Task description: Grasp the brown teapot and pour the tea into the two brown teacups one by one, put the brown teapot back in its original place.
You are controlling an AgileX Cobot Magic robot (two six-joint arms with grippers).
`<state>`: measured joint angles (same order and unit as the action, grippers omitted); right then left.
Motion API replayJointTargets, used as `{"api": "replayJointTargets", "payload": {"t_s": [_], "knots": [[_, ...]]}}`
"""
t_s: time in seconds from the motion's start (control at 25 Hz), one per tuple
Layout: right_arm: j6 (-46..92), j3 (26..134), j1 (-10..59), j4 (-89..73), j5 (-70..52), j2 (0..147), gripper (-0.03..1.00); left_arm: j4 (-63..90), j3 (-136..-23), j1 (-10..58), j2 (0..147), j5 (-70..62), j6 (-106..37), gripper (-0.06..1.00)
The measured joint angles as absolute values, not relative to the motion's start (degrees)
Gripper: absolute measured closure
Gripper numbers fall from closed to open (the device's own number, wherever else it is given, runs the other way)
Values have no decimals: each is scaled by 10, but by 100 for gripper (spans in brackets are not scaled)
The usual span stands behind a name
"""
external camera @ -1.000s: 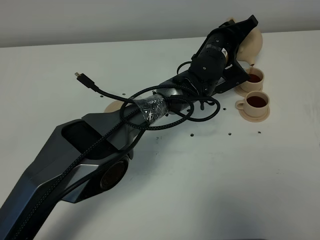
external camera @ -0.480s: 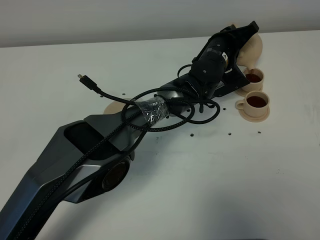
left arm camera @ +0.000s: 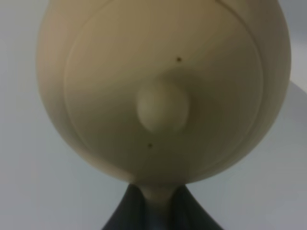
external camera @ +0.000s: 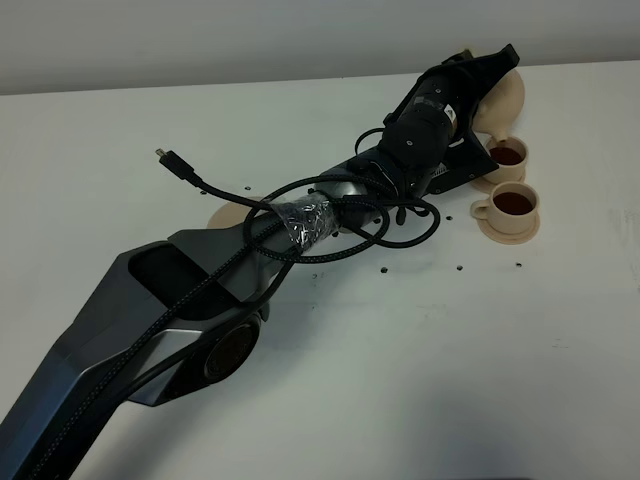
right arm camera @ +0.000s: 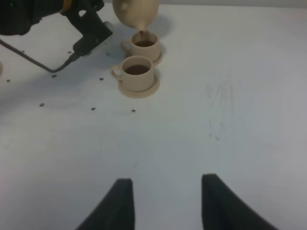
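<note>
White table [external camera: 450, 350] stood against a pale wall [external camera: 300, 40]. Teapot [external camera: 505, 96] hung tilted over the far-right cup [external camera: 507, 157], handle pinched in left gripper [left arm camera: 156, 207] jaws. Right gripper [right arm camera: 165, 203] jaws stood spread. Arm [external camera: 180, 300] hid most of saucer [external camera: 226, 214].

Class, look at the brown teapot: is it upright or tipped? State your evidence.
Tipped. The brown teapot leans spout-down over the teacup under its spout, and dark tea shows at the spout tip above the cup.

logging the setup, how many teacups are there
2: the far teacup under the spout of the tilted teapot, the near teacup beside it. The arm could hide more.
</note>
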<state>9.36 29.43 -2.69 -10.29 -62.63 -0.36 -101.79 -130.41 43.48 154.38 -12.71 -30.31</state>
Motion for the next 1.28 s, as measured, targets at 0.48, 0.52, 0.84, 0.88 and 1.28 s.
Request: {"api": "replayJointTargets", "payload": {"t_s": [0.48,0.52,0.84,0.88,1.28], "knots": [[94,294,-27,-103,-626,-4,64,-1018,-1304,435,1544,-125,-331,81],[94,294,-27,-103,-626,-4,64,-1018,-1304,435,1544,-124,-331,81],[94,294,-27,-103,-626,-4,64,-1018,-1304,435,1544,-123,-333,81],[94,294,-27,-103,-626,-4,64,-1018,-1304,435,1544,-123,-333,81],[94,294,-27,-103,-626,-4,64,-1017,-1306,435,1544,-122,-333,81]]}}
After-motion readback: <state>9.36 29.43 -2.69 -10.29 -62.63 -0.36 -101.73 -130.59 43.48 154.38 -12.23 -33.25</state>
